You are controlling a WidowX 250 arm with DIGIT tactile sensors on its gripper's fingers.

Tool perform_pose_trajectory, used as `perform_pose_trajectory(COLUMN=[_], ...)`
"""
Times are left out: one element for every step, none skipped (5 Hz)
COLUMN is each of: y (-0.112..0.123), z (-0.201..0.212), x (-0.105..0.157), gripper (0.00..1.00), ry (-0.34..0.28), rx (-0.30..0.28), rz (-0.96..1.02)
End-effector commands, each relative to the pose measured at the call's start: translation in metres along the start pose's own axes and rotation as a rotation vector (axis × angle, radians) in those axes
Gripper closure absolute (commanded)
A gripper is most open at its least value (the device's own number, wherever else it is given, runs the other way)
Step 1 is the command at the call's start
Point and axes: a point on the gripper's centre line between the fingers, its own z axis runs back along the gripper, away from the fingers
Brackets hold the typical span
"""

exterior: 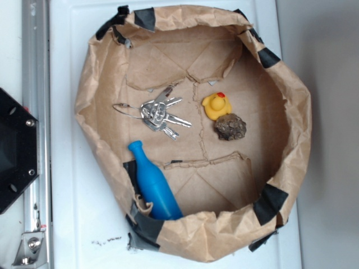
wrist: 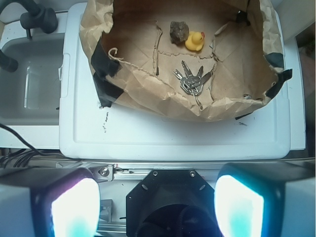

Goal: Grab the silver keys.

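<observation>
The silver keys (exterior: 161, 116) lie flat on the floor of the brown paper bag (exterior: 291, 112), left of the yellow rubber duck (exterior: 216, 105) and the small rock (exterior: 230, 126), above the blue bottle (exterior: 152, 182); the gripper (wrist: 158, 207) is well apart from them, its fingers (wrist: 74, 207) spread wide and holding nothing; the keys look stiff, light and slippery; the bunched heads near the ring probably give the best hold, the thin wire loop (exterior: 127, 108) the worst.

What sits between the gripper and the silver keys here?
Only the near paper wall of the bag stands between the open gripper and the silver keys. The duck and rock lie beyond them.
</observation>
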Motion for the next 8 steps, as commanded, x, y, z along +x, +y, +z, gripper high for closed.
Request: perform_pose_trajectory(y=[0.000, -0.001, 0.008, 0.019, 0.037, 0.046, 0.052, 0.062], z=[0.000, -0.036, -0.047, -0.059, -0.071, -0.092, -0.109, -0.150], x=[0.000, 0.047, 0.069, 0.085, 0.105, 0.119, 0.115, 0.113], gripper=[0.00, 0.00, 0.00, 0.00, 0.00, 0.00, 0.00, 0.00], ry=[0.000, 0.092, 0.096, 0.096, 0.034, -0.072, -0.064, 0.012], rx=[0.000, 0.097, 0.094, 0.078, 0.083, 0.150, 0.115, 0.149], rz=[0.000, 0.036, 0.030, -0.015, -0.029, -0.072, -0.119, -0.156])
